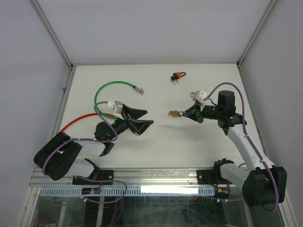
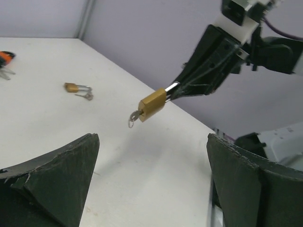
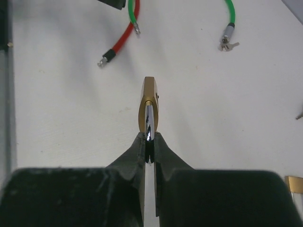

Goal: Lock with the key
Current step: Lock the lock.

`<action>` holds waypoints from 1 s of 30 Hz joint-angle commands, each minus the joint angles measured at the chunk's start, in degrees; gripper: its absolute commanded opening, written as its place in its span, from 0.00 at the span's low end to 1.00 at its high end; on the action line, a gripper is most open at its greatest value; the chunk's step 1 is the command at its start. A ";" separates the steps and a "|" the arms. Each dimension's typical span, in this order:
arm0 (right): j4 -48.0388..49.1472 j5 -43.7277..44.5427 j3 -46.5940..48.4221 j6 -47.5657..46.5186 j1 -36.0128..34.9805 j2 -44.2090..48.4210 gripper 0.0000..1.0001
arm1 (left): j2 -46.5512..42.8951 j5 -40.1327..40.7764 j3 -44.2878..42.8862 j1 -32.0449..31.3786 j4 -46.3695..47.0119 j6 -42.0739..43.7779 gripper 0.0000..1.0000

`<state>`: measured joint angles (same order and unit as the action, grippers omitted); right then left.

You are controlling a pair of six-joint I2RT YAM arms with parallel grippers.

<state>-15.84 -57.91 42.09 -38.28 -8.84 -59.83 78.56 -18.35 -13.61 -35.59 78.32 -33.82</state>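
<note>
Brass padlock (image 2: 152, 105) pinched aloft, left claw (image 2: 151, 142) spread

Right end effector (image 1: 183, 113) pinches padlock (image 1: 174, 113) — left end effector (image 1: 149, 117) agape.

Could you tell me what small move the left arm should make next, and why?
Probably ease the open left gripper forward until it brackets the key. The key sits in the padlock, which the right gripper holds up by its shackle; nothing grips the key.
</note>
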 commanded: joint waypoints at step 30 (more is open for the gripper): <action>21.11 -27.74 1.11 35.47 -2.20 1.44 0.00 | 2.91 4.90 -3.79 -13.93 16.83 -2.52 0.88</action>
<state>1.10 -83.50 42.17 -5.32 -9.10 -58.08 80.97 -23.20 -15.11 -48.42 82.83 -40.23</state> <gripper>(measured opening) 0.068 0.883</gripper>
